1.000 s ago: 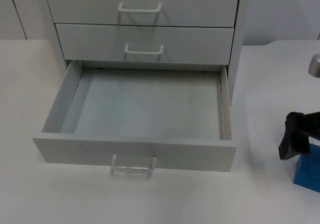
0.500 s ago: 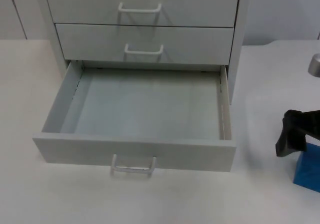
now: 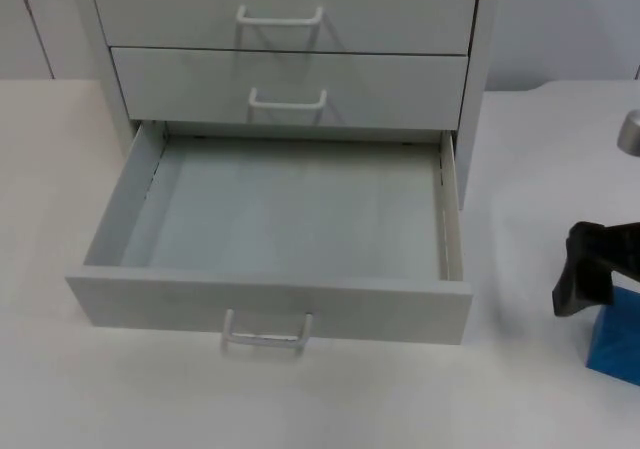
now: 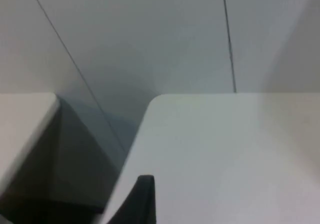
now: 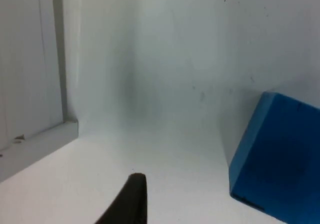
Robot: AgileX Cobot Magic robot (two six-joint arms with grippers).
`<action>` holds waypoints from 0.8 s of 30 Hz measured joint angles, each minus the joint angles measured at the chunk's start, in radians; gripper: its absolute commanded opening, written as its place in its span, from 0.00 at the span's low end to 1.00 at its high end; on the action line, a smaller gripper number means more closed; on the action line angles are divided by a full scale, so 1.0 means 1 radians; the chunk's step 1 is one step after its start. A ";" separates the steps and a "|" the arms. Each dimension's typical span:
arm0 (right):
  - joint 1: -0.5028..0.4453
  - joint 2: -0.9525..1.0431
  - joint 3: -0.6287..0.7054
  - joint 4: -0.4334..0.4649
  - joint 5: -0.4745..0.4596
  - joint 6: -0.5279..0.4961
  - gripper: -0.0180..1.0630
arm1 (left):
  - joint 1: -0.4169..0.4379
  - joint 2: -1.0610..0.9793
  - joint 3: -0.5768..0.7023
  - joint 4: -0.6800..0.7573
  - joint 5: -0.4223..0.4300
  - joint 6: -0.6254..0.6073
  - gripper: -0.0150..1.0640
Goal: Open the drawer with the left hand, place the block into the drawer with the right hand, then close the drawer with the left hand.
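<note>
White cabinet (image 3: 290, 29) at table's (image 3: 60, 389) far side; lowest drawer (image 3: 270, 309) pulled fully out, interior bare, handle (image 3: 266, 331) toward camera. Blue block (image 3: 615, 334) on table right of drawer, well apart from it; also seen in right wrist view (image 5: 277, 159). Right gripper (image 3: 585, 279) just above block's left edge; open. Left gripper fingertip (image 4: 137, 201) over table edge near partition wall (image 4: 150, 34); open.
</note>
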 measured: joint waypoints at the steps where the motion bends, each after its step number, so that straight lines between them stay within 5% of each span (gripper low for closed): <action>1: 0.000 0.000 0.000 0.000 0.000 0.000 0.98 | 0.000 0.000 0.000 0.000 0.000 0.000 0.93; 24: 0.000 0.136 0.000 0.000 -0.068 0.045 0.94 | 0.000 -0.015 0.000 -0.174 -0.032 0.078 0.99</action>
